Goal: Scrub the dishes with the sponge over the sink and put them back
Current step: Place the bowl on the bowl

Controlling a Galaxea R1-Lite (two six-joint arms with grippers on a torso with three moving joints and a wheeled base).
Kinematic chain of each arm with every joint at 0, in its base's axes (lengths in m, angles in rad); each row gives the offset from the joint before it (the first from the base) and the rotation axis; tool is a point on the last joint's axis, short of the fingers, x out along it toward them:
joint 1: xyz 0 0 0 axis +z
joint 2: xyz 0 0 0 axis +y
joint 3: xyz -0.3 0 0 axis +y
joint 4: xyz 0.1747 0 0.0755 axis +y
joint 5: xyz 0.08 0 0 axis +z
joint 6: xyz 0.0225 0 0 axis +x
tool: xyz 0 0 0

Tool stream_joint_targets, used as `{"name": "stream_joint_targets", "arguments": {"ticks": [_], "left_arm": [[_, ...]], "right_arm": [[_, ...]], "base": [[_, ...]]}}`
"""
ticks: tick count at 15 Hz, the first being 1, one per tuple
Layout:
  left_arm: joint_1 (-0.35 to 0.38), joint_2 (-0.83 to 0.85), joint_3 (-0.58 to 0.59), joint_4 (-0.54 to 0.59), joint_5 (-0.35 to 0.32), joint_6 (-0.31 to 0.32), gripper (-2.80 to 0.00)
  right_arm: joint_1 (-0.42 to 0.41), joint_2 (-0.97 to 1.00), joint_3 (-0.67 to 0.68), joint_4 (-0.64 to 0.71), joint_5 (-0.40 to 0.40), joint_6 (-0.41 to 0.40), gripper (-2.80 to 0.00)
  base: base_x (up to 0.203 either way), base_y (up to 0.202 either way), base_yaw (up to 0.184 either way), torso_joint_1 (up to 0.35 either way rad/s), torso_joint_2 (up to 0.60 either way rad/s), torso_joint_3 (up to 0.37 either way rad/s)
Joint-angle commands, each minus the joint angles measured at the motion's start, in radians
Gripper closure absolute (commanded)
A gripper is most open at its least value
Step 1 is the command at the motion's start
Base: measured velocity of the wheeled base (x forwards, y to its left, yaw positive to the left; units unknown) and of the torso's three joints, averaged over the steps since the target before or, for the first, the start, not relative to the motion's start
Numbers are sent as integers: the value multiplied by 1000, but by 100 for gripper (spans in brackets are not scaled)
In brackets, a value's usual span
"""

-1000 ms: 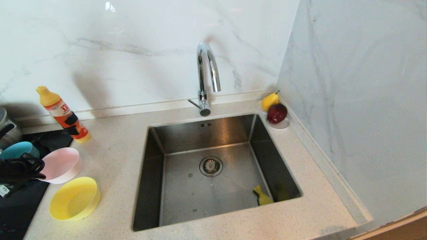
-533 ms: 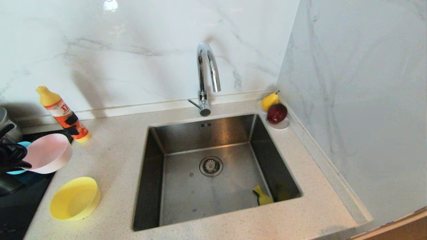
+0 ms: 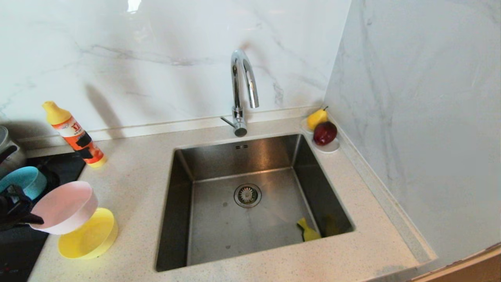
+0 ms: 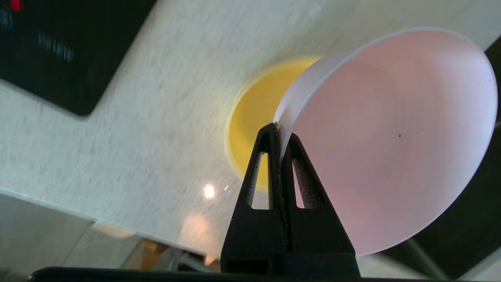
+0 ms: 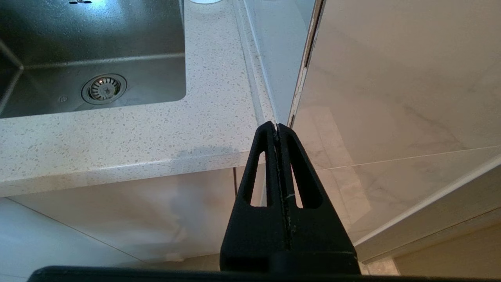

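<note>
My left gripper [image 3: 33, 219] [image 4: 278, 135] is shut on the rim of the pale pink bowl [image 3: 64, 207] [image 4: 391, 141], which hangs tilted in the air over the yellow bowl [image 3: 92, 239] [image 4: 250, 113] on the counter. The light blue bowl [image 3: 23, 181] sits behind them at the left edge. The sponge [image 3: 308, 231] lies in the near right corner of the steel sink [image 3: 219, 156] [image 5: 58, 39]. My right gripper [image 5: 277, 127] is shut and empty, parked by the counter's front edge, out of the head view.
A yellow-capped orange detergent bottle [image 3: 74, 135] stands behind the bowls. A black cooktop [image 3: 15, 250] lies at the left edge with a steel pot [image 3: 8, 149] on it. The chrome faucet [image 3: 242, 90] arches over the sink. A saucer of fruit [image 3: 323, 131] sits in the back right corner.
The pink bowl has come up off the counter in my left gripper, swung back over the blue bowl, and now hangs nearer, over the yellow bowl. The right arm is still.
</note>
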Motion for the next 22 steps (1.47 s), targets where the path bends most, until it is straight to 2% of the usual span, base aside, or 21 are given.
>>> {"name": "stream_joint_targets", "arguments": {"ticks": [1,3,6,9,15,18,22], "left_arm": [[0,-24,57,-1,-3,13,0],[0,-29,97,-9,-6,46,0],[0,-24,156,-62,-3,48,0],[0,-14,205,-161,10,48,0],[0,13,234,-178,17,50,0],[0,49,272,-284,31,48,0],[0,52,262,-294,35,37,0]], "right_arm": [[0,1,0,0,0,0,0],[0,1,0,0,0,0,0],[0,1,0,0,0,0,0],[0,1,0,0,0,0,0],[0,1,0,0,0,0,0],[0,1,0,0,0,0,0],[0,1,0,0,0,0,0]], "base": [[0,0,0,0,0,0],[0,0,0,0,0,0],[0,0,0,0,0,0],[0,0,0,0,0,0],[0,0,0,0,0,0],[0,0,0,0,0,0],[0,0,0,0,0,0]]}}
